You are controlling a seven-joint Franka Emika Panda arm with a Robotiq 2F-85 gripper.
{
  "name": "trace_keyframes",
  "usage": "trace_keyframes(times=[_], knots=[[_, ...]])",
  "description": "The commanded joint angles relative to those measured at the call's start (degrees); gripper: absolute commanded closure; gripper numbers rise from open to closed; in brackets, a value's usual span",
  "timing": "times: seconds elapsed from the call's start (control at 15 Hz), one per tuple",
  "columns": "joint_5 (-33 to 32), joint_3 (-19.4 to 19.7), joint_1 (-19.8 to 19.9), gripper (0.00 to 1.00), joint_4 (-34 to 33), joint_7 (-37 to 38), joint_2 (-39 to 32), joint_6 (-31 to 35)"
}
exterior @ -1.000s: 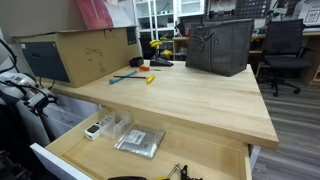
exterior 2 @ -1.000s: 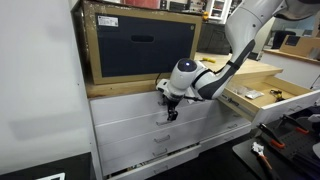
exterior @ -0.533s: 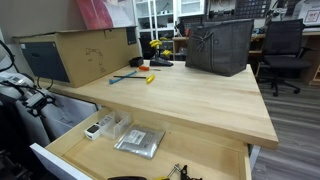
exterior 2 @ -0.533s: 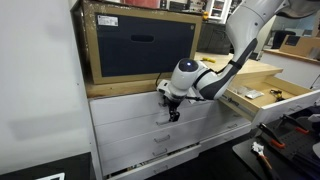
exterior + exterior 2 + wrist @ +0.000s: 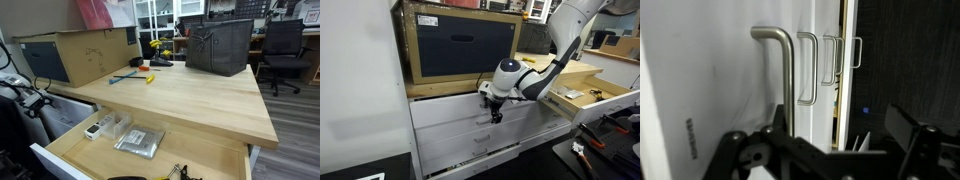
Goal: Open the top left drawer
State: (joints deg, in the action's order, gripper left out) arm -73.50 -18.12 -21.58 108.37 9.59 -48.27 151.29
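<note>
Light wood tabletop (image 5: 190,95): the broadest thing here, smooth and pale-grained. It is seen whole in only an exterior view and lies above my fingers.

Wide wood drawer (image 5: 215,158): pulled out and well off to the side of my fingers. This view looks down into it; in an exterior view its inside shows too.

Brown cardboard box (image 5: 85,52): stands on the tabletop, above my fingers. A dark panel fills its near face in an exterior view (image 5: 460,45). A dark grey fabric bag (image 5: 220,45) stands well apart from it.

Top left drawer (image 5: 445,112): a shallow flat white front just under the tabletop edge, right where my fingers are. It is open a crack and its inside is hidden. The wrist view shows the front (image 5: 710,80) as plain and matte.

My black gripper (image 5: 493,111) is at that front. The wrist view shows the gripper (image 5: 825,152) with fingers (image 5: 737,152) spread wide. The brushed metal bar handle (image 5: 780,70) runs between them, nearer one finger; I cannot tell if it touches.

Inside the wide drawer are a clear plastic divided box (image 5: 108,127) and, just beside it, a flat silver packet (image 5: 139,142).
</note>
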Motion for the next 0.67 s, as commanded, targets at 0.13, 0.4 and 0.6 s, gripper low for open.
trace_keyframes(times=[0.13,0.4,0.6], knots=[[6.32,-3.75,-1.81,0.0,6.36,-4.38,1.32,1.14],[7.05,-4.65,-2.93,0.0,9.01,-2.87,2.8,0.34],[2.48,-0.41,-4.36,0.0,7.99,3.03,4.72,-2.7]])
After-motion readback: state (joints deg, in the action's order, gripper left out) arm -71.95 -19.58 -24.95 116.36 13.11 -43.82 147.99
